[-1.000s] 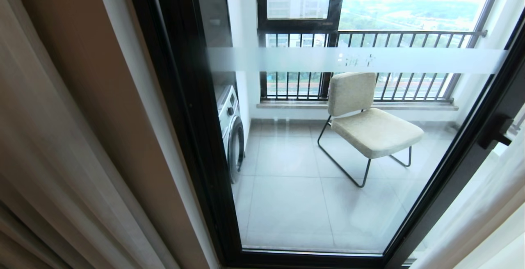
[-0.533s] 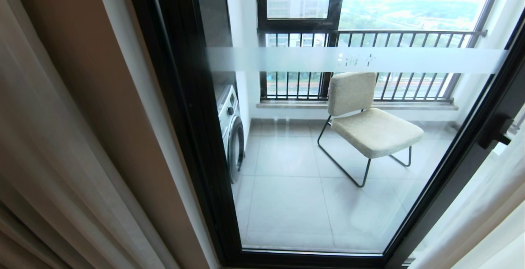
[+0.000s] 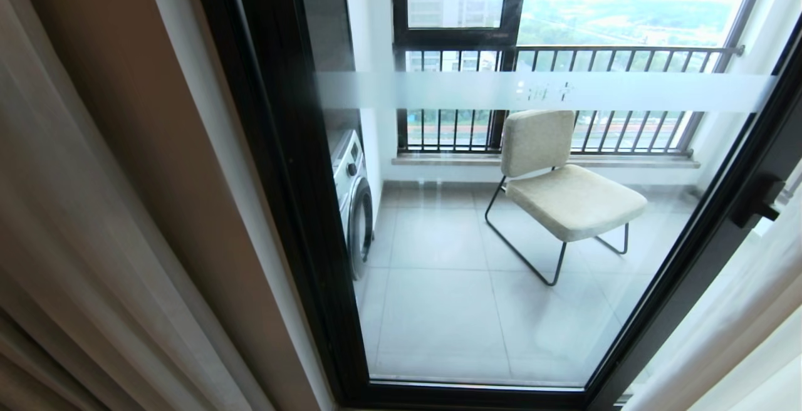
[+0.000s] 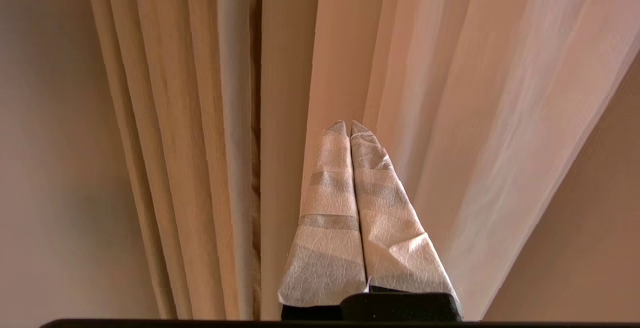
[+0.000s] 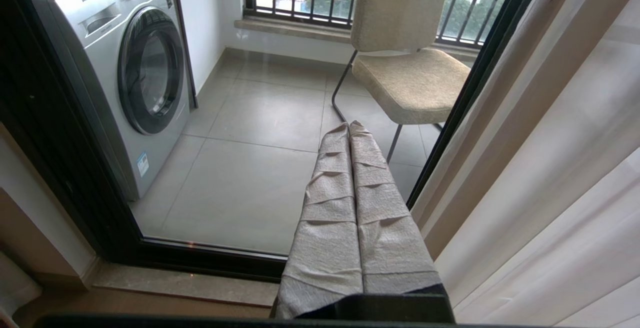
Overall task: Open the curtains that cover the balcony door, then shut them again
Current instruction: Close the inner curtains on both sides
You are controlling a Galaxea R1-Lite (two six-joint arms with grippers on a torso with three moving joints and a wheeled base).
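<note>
Head view: balcony door [image 3: 501, 242] uncovered, glass in dark frame; curtains [image 3: 81, 223] gathered at both sides, likely drawn back to bare the glass; chair [image 3: 564, 192] and washing machine [image 3: 354, 204] on the balcony beyond. No arm visible.

Left wrist view: left gripper [image 4: 351, 125], fingers pressed together, empty, aimed at the beige folds, apparently approaching for the closing pull.

Right wrist view: right gripper [image 5: 350, 127], fingers together, holding nothing, parked facing the glass.
</note>
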